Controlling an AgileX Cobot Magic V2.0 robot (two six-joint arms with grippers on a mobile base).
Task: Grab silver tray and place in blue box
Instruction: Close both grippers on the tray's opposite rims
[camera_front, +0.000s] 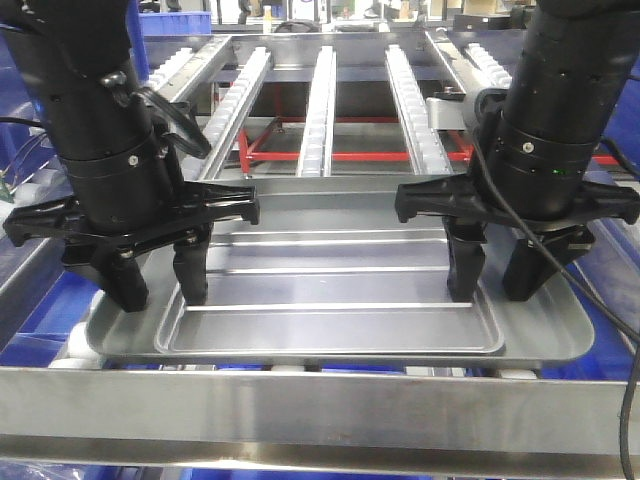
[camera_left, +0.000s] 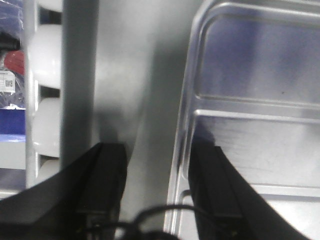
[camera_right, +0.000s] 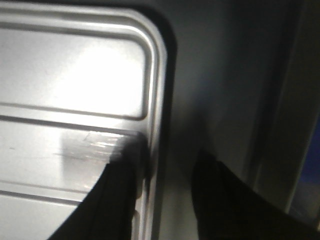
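Flatly, silver tray (camera_front: 340, 285), long axis crosswise.

We find clear room mid-frame over the silver tray (camera_front: 330, 285); at frame left and right its rims fill the gaps in the left gripper (camera_front: 162, 297) and right gripper (camera_front: 491, 290).

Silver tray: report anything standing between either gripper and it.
Nothing visible does. The left gripper and right gripper are both down at the silver tray, open fingers straddling a raised edge on each side, with no other object between.
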